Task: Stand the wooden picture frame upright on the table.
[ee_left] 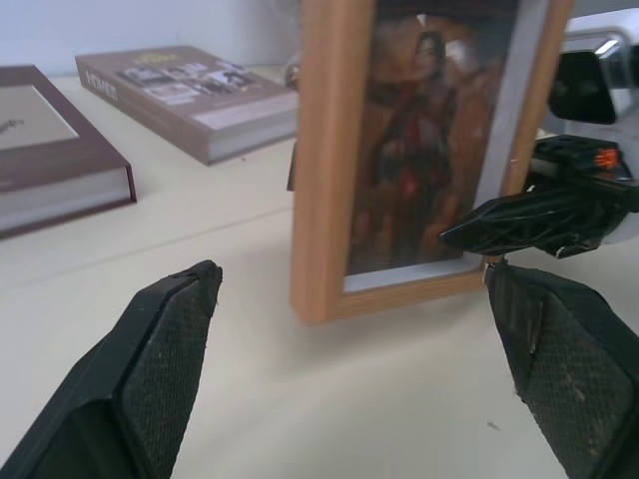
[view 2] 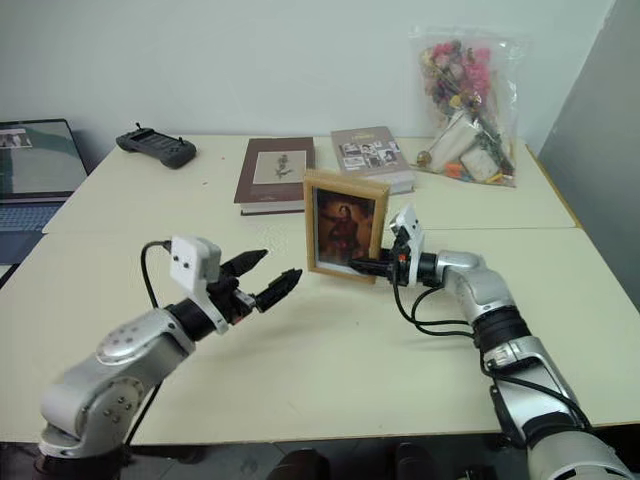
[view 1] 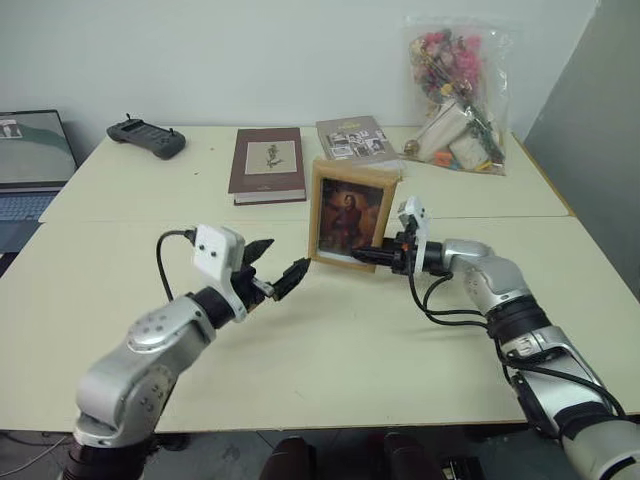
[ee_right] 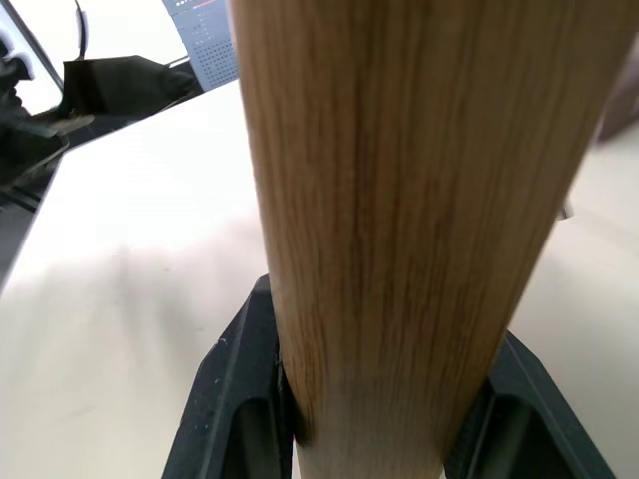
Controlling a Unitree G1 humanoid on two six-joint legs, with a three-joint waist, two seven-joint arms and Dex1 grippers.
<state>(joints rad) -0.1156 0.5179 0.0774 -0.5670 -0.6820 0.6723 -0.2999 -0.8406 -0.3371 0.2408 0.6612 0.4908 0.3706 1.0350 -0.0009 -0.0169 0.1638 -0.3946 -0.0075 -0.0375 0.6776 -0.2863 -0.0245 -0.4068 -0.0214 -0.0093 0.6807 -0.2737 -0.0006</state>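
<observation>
The wooden picture frame (view 1: 350, 215) is held upright a little above the middle of the worktop (view 1: 330, 340), portrait facing the robot, just in front of the seam. Its lower right edge is pinched by the right pincer (view 1: 362, 256) (in the right wrist view the light-wood edge sits squeezed between both fingers). The left pincer (view 1: 278, 266) is spread wide with nothing held, just left of the frame and apart from it. Bare worktop is seen in front; the maroon book (view 1: 267, 163) and grey book (view 1: 352, 137) lie behind.
</observation>
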